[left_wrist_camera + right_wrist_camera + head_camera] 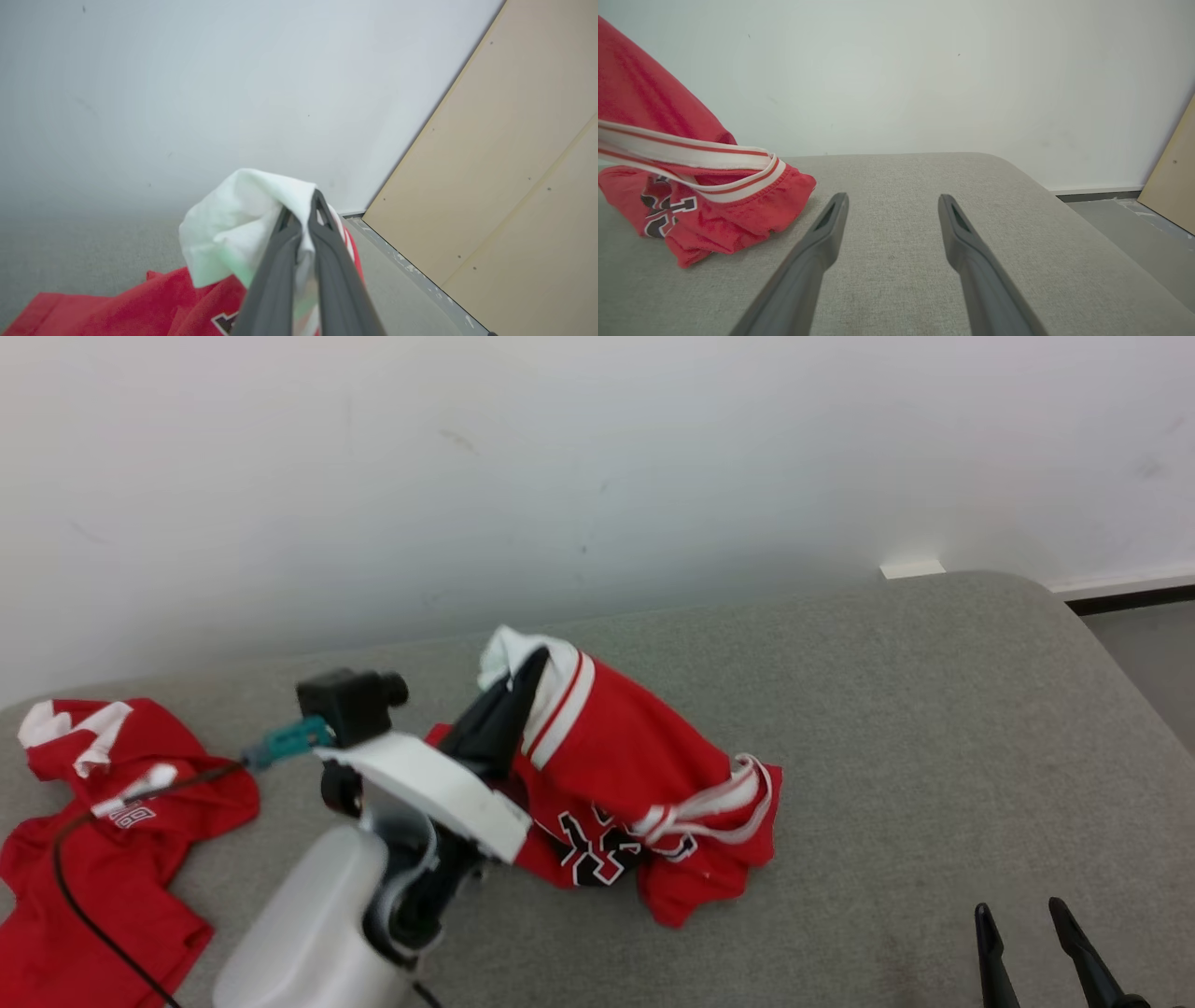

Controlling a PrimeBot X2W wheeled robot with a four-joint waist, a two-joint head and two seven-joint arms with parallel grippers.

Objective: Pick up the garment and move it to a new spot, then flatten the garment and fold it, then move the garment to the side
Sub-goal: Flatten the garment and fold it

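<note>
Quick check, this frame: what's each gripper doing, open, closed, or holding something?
Left gripper: closed on the red jersey, holding one end lifted.
Right gripper: open, holding nothing, above the grey cushion.

So the red cloth garment with white striped trim (644, 756) is a soft matt knit, and the trim looks ribbed. The grey fabric-covered desk (887, 709) has a coarse, matt weave. Left tool (301, 210) and right tool (892, 205) both have dark fingers that look like smooth matt plastic, maybe rubber, can't tell. The pale left forearm shell (308, 933) is smooth, slightly glossy plastic. The white wall (560, 476) is flat matt paint with a few scuffs. The beige flat panel (514, 186) looks like smooth board.
</note>
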